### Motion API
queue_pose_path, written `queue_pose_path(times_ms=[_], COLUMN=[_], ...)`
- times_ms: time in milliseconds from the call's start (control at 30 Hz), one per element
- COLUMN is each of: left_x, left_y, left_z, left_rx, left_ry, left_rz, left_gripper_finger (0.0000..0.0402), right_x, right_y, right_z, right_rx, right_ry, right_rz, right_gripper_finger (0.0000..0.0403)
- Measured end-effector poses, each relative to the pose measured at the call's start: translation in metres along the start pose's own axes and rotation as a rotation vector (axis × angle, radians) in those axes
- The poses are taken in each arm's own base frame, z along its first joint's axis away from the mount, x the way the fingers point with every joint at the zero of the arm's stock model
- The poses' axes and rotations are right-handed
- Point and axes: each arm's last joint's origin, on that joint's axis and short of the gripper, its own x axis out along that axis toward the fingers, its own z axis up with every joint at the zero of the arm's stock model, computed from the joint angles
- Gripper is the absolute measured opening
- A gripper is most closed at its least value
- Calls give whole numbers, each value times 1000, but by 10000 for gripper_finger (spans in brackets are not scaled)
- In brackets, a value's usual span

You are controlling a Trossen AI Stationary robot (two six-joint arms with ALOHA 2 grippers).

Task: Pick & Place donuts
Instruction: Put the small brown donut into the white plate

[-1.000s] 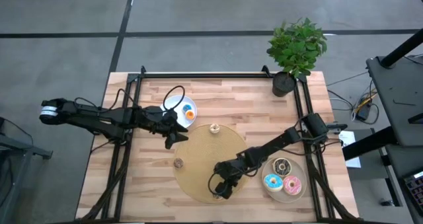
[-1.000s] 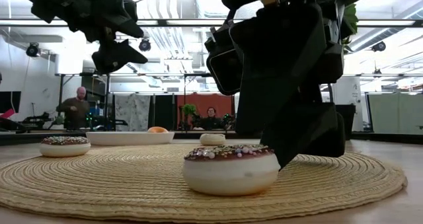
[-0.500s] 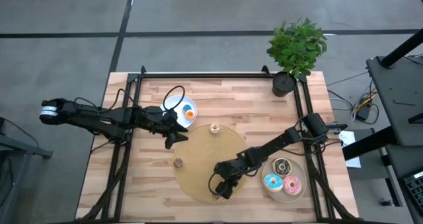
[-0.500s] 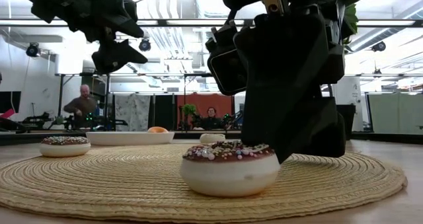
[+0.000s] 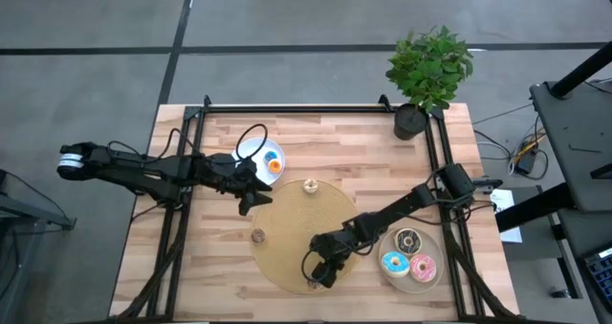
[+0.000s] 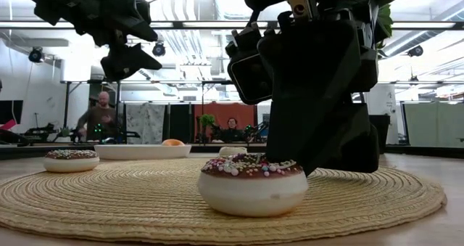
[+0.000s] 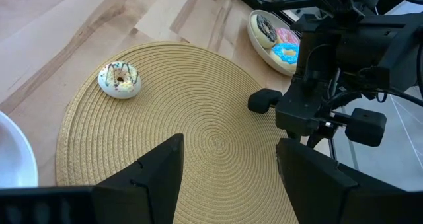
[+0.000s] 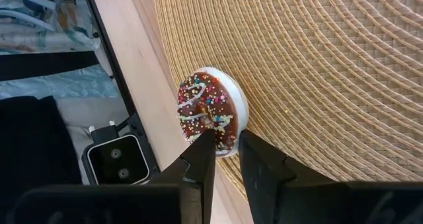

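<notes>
A chocolate-iced donut (image 8: 210, 108) with sprinkles and a white base lies at the near edge of the round woven mat (image 5: 287, 219). My right gripper (image 8: 225, 137) is shut on it and also shows in the high view (image 5: 318, 272). Two small donuts (image 5: 311, 184) (image 5: 257, 235) rest flat on the mat. My left gripper (image 7: 228, 184) hangs open above the mat's far left edge and holds nothing. Three larger iced donuts lie on the beige plate (image 5: 435, 271) at the near right. My right gripper has the donut's ring on the side nearest the fingers (image 8: 225, 126). One fingertip (image 8: 206, 141) sits at the hole and the other (image 8: 243, 145) outside the rim. The fingers slant down from the table's far right. The donut's base (image 6: 252, 197) stays on the mat.
A white plate (image 5: 251, 150) with an orange donut (image 5: 273, 165) stands at the far left of the mat. A potted plant (image 5: 426, 75) stands at the far right corner. Black rails (image 5: 177, 219) run along both sides. People stand in the room behind.
In the low view my right gripper's fingers have come in against the chocolate donut. The donut has shifted slightly toward the table's left, still resting on the mat.
</notes>
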Motion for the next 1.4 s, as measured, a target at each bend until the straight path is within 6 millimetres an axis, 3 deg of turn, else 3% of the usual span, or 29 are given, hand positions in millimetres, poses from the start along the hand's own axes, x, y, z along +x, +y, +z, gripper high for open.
queue_pose_path(times_ms=[533,900,1133,1400], left_x=[0,-3,-18,-52], left_y=[0,-8,-28,-47], left_z=[0,7,33,55], left_rx=[0,16,113,233], left_ry=[-1,7,-88,-130], left_rz=[-1,-86,-149,-160], left_gripper_finger=[213,213,213,213], right_x=[-10,-42,-62,-73], right_y=[10,30,31,19], right_z=[1,14,27,48], right_rx=[-10,-25,-24,25], right_ry=[-12,-77,-121,-169], right_rz=[34,116,124,114], right_gripper_finger=[57,57,56,56])
